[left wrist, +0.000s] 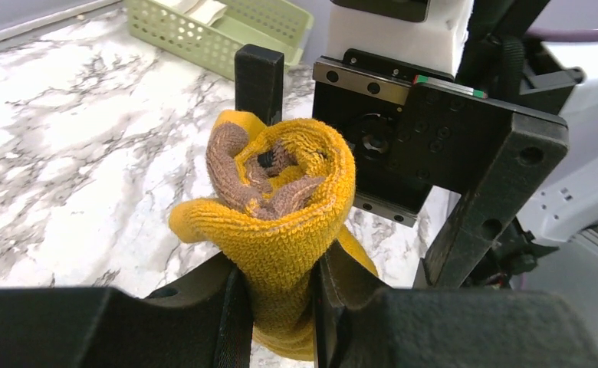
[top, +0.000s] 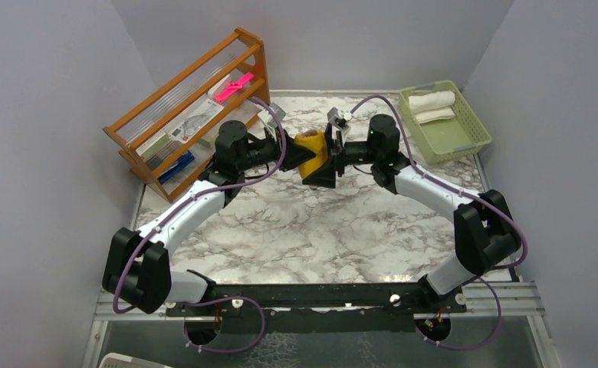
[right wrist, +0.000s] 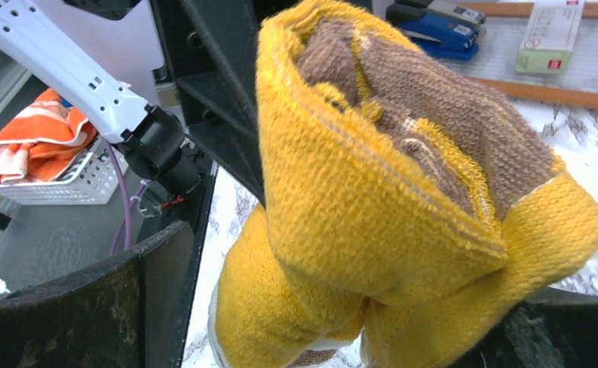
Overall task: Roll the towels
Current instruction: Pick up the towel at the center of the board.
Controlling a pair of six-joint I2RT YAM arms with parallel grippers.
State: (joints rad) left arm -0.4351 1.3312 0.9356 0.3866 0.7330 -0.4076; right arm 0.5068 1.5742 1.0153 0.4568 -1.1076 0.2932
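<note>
Left pincer (left wrist: 280, 310) clamped on yellow towel (left wrist: 280, 203), right pincer (right wrist: 349, 307) apart around it; loose grip could unroll it over the desk (left wrist: 66, 153).

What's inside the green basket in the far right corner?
Inside the green basket a rolled cream-white towel lies at the far end. The rest of the basket's floor looks bare. Whatever is beneath the towel is covered.
</note>
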